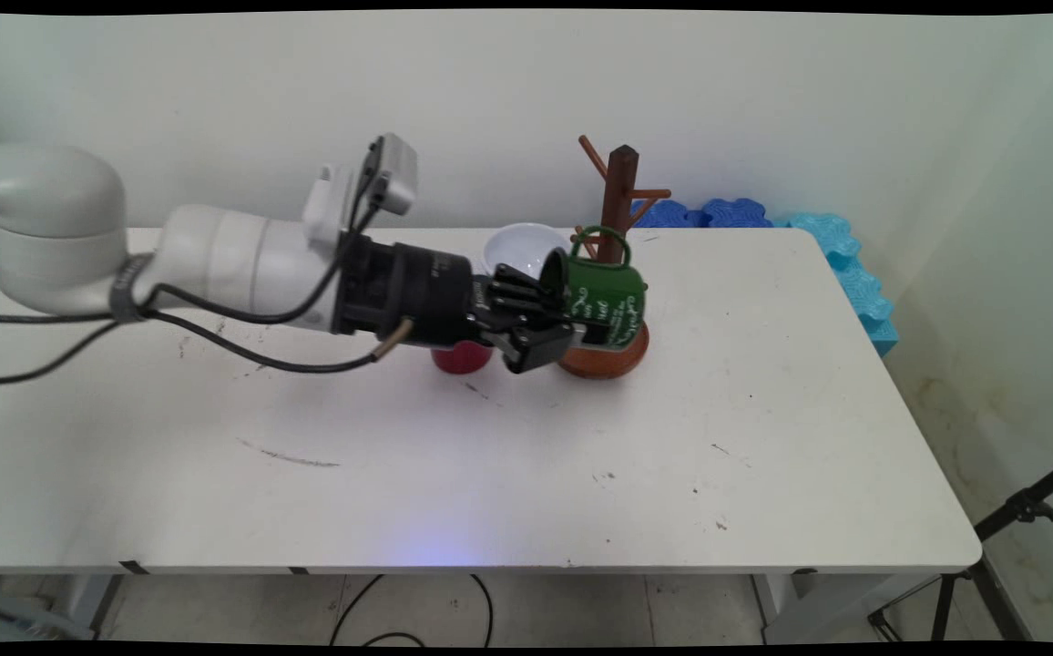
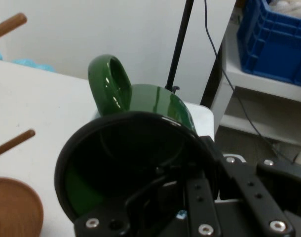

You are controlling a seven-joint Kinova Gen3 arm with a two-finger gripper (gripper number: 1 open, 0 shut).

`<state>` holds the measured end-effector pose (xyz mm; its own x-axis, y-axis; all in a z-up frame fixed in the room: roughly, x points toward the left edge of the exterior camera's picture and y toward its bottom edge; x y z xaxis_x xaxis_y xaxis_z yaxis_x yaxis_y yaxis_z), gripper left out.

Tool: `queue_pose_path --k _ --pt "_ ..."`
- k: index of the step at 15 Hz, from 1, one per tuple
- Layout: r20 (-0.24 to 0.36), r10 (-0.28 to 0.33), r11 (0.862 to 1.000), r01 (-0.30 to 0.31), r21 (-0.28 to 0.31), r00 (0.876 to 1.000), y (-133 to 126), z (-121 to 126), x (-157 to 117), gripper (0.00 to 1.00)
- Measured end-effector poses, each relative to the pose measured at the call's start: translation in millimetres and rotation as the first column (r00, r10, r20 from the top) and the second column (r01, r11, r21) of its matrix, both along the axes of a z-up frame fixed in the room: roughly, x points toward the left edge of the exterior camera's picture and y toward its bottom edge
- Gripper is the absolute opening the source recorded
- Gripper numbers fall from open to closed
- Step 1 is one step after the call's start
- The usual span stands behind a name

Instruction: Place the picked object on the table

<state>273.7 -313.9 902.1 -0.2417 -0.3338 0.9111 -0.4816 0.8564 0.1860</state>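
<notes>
My gripper (image 1: 570,321) is shut on the rim of a green mug (image 1: 607,299), which it holds on its side in front of the brown wooden mug tree (image 1: 621,187). The mug's handle (image 1: 601,244) points up, close to a low peg of the tree. In the hand view the mug (image 2: 155,103) fills the middle, its dark opening facing the camera and its handle (image 2: 110,83) at the upper left. There the gripper (image 2: 192,185) has one finger inside the rim and one outside. Two pegs (image 2: 12,140) and the tree's round base (image 2: 15,210) show at the left.
A white bowl (image 1: 521,246) stands just behind the gripper, and a red cup (image 1: 461,358) is partly hidden under the wrist. Blue foam pieces (image 1: 841,260) line the table's far right edge. A blue crate (image 2: 276,39) and a black stand (image 2: 181,44) lie beyond the table.
</notes>
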Motion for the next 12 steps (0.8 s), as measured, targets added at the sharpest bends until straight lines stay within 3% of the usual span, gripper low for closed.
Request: queue_pose_path --k 9,12 --pt "0.072 -0.036 0.999 0.036 0.003 0.997 8.1 40.9 55.1 0.00" --pt "0.144 -0.057 0.998 0.059 -0.006 0.988 10.2 53.0 74.1 0.00"
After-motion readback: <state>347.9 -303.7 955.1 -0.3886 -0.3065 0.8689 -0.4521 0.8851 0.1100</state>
